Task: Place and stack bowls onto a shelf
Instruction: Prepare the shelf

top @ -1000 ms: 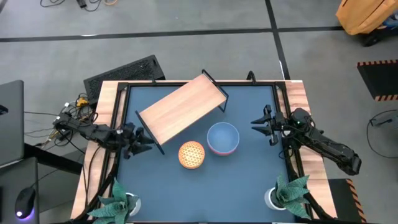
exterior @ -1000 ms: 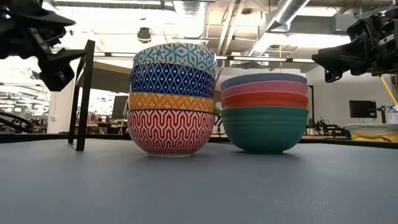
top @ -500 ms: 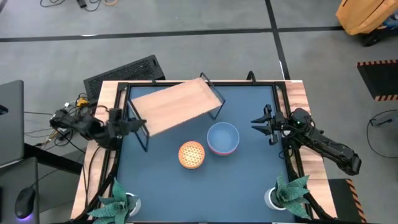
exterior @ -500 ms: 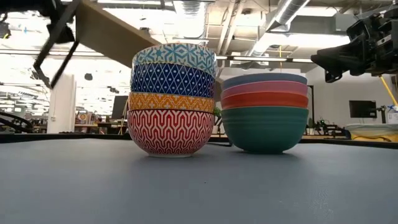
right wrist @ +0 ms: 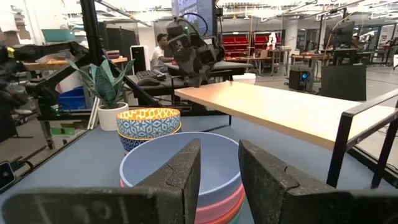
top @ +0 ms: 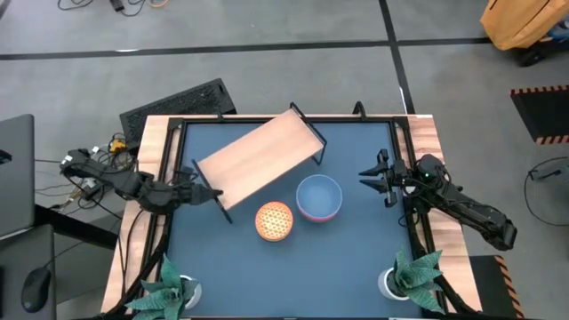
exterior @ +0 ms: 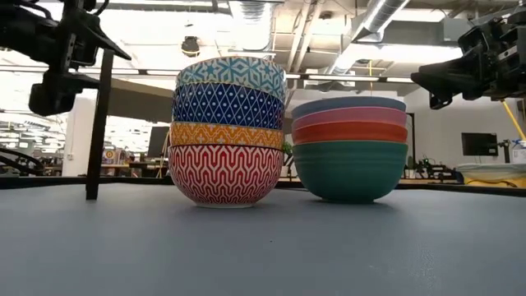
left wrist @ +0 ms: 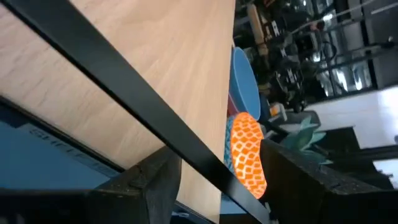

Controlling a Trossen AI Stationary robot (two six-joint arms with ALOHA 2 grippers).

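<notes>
- Two bowl stacks (top: 274, 220) (top: 318, 196) sit mid-counter (top: 356, 258) by the shelf (top: 258, 156); rigid, slippery, breakable, so pinch rims.
- Left gripper (top: 203, 194) jaws part-open around the shelf leg (exterior: 99, 123); right gripper (top: 373, 174) jaws part-open, empty.

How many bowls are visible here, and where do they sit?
8, in two stacks of four on the blue tabletop, in front of the shelf. The patterned stack is nearer the left arm, the plain-coloured stack nearer the right. None sit on the shelf.

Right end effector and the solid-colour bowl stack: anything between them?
Nothing: high view shows bare blue tabletop between the right end effector and the stack.
</notes>
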